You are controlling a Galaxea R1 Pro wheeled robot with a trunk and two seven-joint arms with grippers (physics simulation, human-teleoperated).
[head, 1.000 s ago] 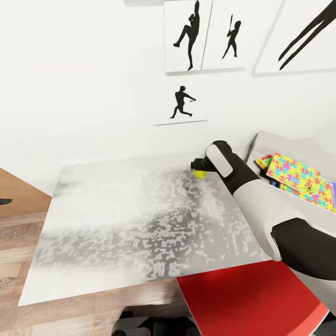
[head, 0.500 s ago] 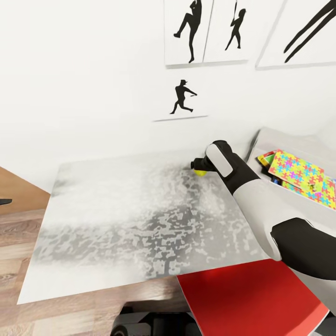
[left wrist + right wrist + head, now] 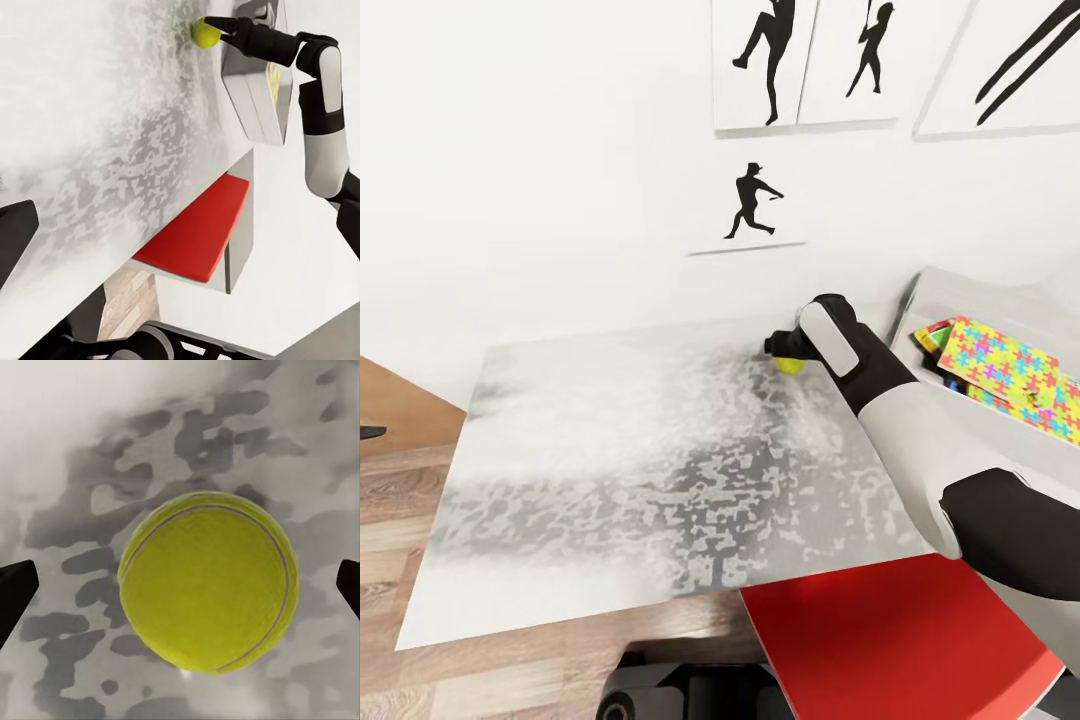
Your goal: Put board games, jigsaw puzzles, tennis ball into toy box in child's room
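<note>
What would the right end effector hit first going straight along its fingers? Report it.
Most likely the small yellow-green tennis ball, centred between the open right end effector fingers, on the mottled grey table.

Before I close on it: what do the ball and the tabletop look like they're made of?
Tennis ball: matte yellow-green felt by its look, with a pale curved seam. Table: pale grey top mottled darker, stone-like or laminate; the render leaves that open. The right gripper straddles the ball, fingers apart.

At centre right of the frame, the right gripper (image 3: pixel 781 352) reaches over the tennis ball (image 3: pixel 791 364) on the mottled grey table (image 3: pixel 610 470). At the right edge, the toy box (image 3: pixel 1000 435) holds a jigsaw puzzle (image 3: pixel 1010 375).
</note>
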